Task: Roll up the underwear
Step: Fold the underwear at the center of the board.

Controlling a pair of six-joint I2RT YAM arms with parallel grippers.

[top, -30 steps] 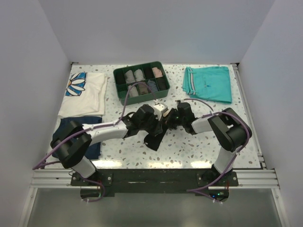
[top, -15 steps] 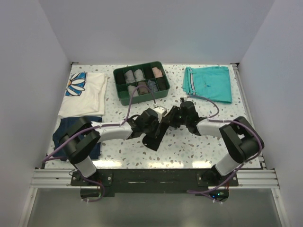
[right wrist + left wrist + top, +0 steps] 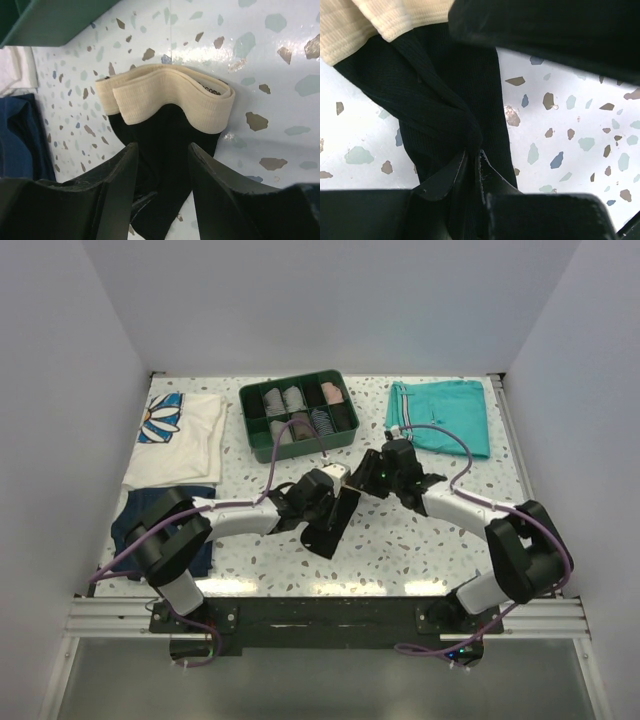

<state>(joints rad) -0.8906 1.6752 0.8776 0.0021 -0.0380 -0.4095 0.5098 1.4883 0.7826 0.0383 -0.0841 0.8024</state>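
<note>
No roll yet: the underwear [image 3: 328, 535] lies bunched at six o'clock of the tray [image 3: 247, 418]; the left gripper [image 3: 472, 157] pinches its fabric, and the right gripper [image 3: 162, 150] gapes above.

Black ribbed underwear [image 3: 165, 135] lies crumpled near the middle of the speckled tabletop [image 3: 280, 60], its cream waistband [image 3: 165, 92] folded double at one end, the dark fabric below it bunched and twisted into a narrow, slanting strip.
</note>
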